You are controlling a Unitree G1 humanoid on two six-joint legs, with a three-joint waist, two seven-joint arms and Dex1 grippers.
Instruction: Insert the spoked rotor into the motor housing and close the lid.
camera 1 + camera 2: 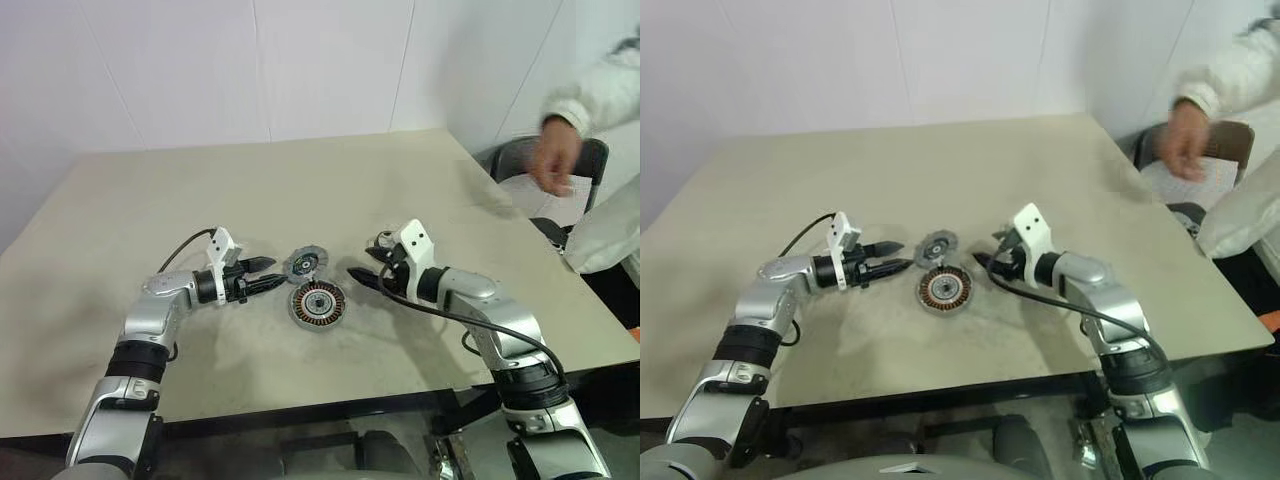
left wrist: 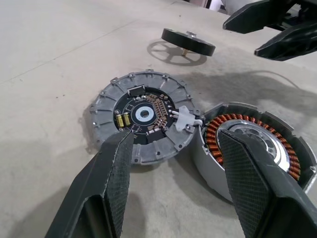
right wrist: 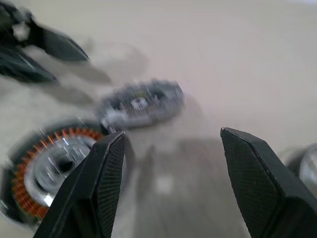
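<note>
Head view: both sets of fingers released, empty; left gripper (image 1: 268,274) and right gripper (image 1: 362,278) flank the motor housing (image 1: 318,304).

Left wrist: lid (image 2: 143,115) lies between the fingers, touching the housing; spoked rotor (image 2: 188,41) beyond, on the tabletop (image 2: 59,49).

Right wrist: nothing gripped.

Rotor pickup likely next.

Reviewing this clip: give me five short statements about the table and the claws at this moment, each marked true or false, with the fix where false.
1. Both claws are open and hold nothing: the left claw and the right claw. True.
2. The lid sits closed on top of the motor housing. False: it lies on the table beside the housing, dark centre facing up.
3. The housing shows a ring of copper windings. True.
4. The spoked rotor is gripped by the right claw. False: it lies on the table, apart from both claws.
5. A person's hand is in view past the table's far right corner. True.
</note>
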